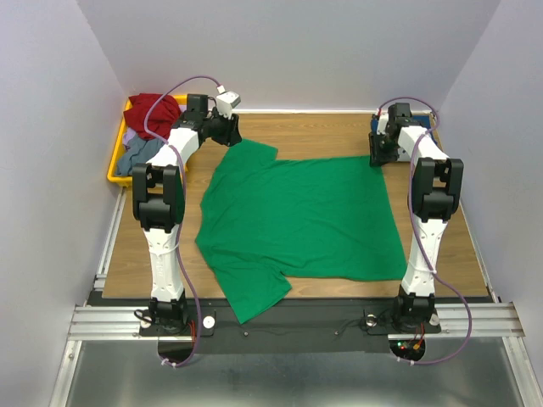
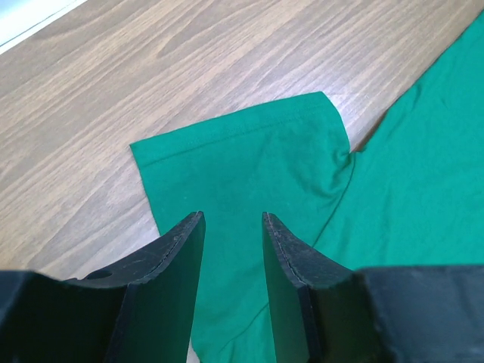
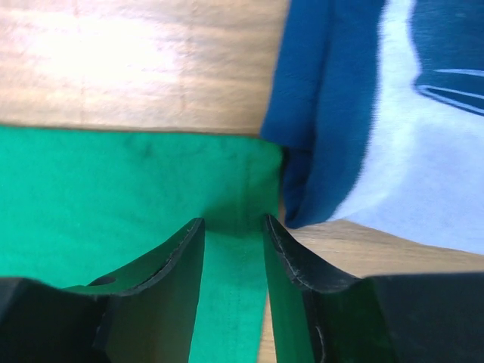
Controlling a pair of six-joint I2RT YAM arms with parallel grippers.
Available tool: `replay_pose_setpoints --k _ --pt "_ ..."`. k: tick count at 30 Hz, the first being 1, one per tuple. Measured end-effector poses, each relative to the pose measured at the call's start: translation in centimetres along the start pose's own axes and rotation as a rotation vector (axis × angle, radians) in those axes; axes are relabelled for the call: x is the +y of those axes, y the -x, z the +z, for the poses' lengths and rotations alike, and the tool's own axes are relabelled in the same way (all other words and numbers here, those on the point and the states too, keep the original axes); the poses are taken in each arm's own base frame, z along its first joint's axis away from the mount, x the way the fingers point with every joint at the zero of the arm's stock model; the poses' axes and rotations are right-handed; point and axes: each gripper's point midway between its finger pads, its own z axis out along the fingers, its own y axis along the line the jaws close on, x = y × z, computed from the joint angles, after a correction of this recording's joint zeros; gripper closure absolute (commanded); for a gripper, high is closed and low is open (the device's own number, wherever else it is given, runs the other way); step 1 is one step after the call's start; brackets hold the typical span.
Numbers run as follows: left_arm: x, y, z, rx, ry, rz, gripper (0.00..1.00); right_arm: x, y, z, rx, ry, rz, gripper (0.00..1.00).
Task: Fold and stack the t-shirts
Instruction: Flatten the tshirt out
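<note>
Top view: a plain bright green t-shirt (image 1: pixel 297 212) of soft cloth lies spread flat mid-counter (image 1: pixel 331 136) on the wood-grain top. Collar end is to the left, hem to the right, with one sleeve toward the near edge and one toward the far edge. The left hand (image 1: pixel 227 127) is over the far sleeve (image 1: pixel 254 154). The right hand (image 1: pixel 377 153) is over the far hem corner. A yellow plastic bin (image 1: pixel 114 161) at far left holds a heap of red and grey clothes. Step, as I judge it: first fold of the green one, with both hands lining up a grasp along the far edge. Nothing is folded on it yet.

Left wrist view: the left hand (image 2: pixel 233 219) is released, fingers parted just over the far sleeve (image 2: pixel 249 159). The sleeve lies flat, with a stitched cuff and a small pucker where it joins the body. No cloth is pinched between the pads. Bare counter (image 2: pixel 151 68) lies beyond.

Right wrist view: the right hand (image 3: pixel 233 223) is also released, fingers parted over the hem corner of the green t-shirt (image 3: pixel 113 197). I cannot tell if the tips touch the cloth. Right against that corner lies a navy blue t-shirt (image 3: pixel 325 113) with a white print (image 3: pixel 423 151), blurred, its edge looking thick and doubled.

Next move likely calls for lowering, pinching sleeve and hem corner, then lifting both evenly toward the near side so the thin cloth doesn't bunch. The right hand must not snag the navy one.
</note>
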Motion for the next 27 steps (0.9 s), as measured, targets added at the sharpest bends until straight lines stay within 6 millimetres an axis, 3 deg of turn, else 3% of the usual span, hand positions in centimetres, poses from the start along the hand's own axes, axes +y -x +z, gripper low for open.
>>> replay_pose_setpoints --k 3,14,27 --pt "0.1 0.4 0.0 -0.012 0.004 -0.002 0.52 -0.4 0.3 0.1 -0.011 -0.031 0.022 0.46" --pt "0.3 1.2 0.0 -0.037 0.010 0.007 0.52 -1.1 0.6 0.5 -0.033 -0.073 0.061 0.44" --pt "1.2 -0.8 2.1 -0.004 0.011 -0.021 0.52 -1.3 2.8 1.6 -0.070 -0.071 0.098 0.51"
